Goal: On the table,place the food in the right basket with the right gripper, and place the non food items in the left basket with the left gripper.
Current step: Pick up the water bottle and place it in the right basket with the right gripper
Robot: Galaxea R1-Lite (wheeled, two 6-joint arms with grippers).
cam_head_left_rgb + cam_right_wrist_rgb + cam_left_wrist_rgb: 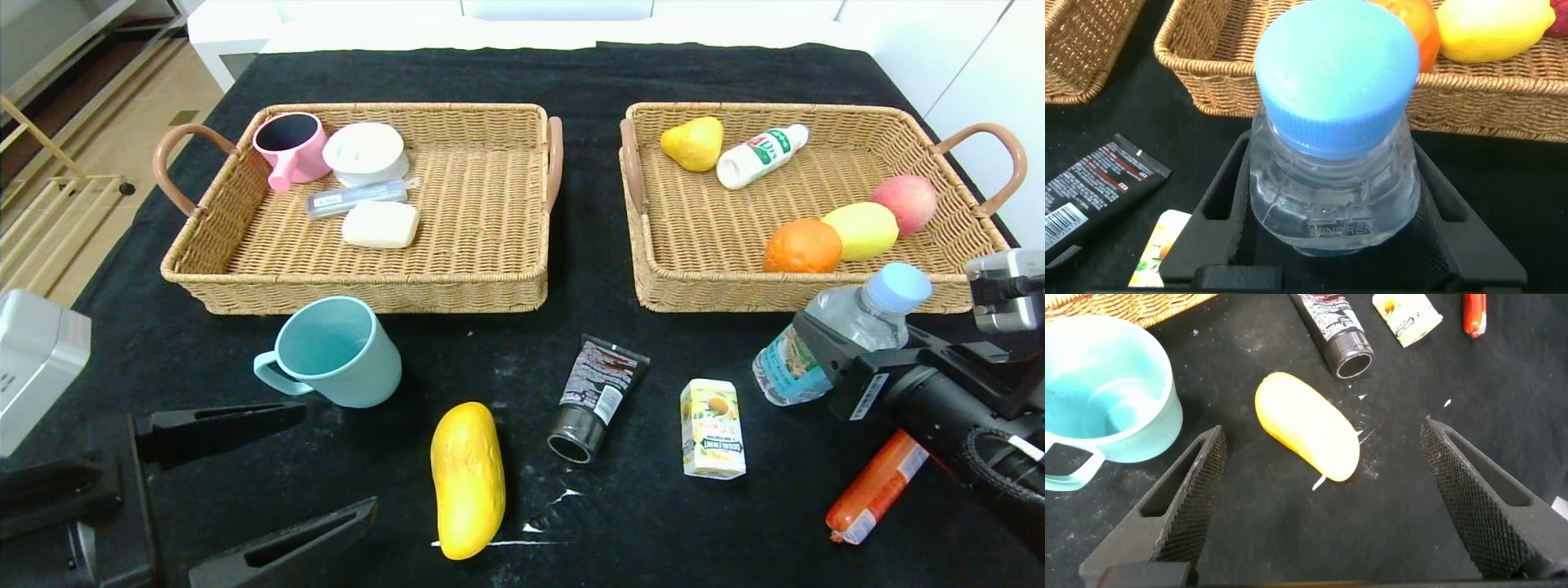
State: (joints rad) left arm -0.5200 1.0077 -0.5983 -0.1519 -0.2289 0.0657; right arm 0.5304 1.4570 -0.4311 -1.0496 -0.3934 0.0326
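- Head view: left basket (490,282) is holding a pink cup (290,147), a white round container (365,153), a clear flat case (357,198) and a white soap bar (380,224), all bunched toward its far-left part.
- Right basket (816,114) is holding a yellow pear (693,143), a white bottle with a green-red label (761,155) lying on its side, an orange (802,246), a lemon (860,230) and a pink apple (904,202); orange, lemon and apple are sitting in a touching row by the near rim.
- Right gripper (849,347) is clamped on the water bottle (841,335), fingers pressing both sides of the body below the neck; bottle is tilting, cap end leaning over the right basket's near rim.
- Left gripper (1323,506) is hanging with fingers (1188,502) wide apart, gripping nothing.
- Mango (1306,425) is lying on the black table (653,523) just beyond the gap between the left fingertips, touching neither.
- Teal mug (335,351) is standing upright on the table just beside one left finger, outside the gap, in front of the left basket.
- Black tube (598,398), juice carton (713,428) and red sausage (878,486) are lying on the table well apart from the left fingers; tube and carton are sitting just beside the right fingers in the right wrist view.
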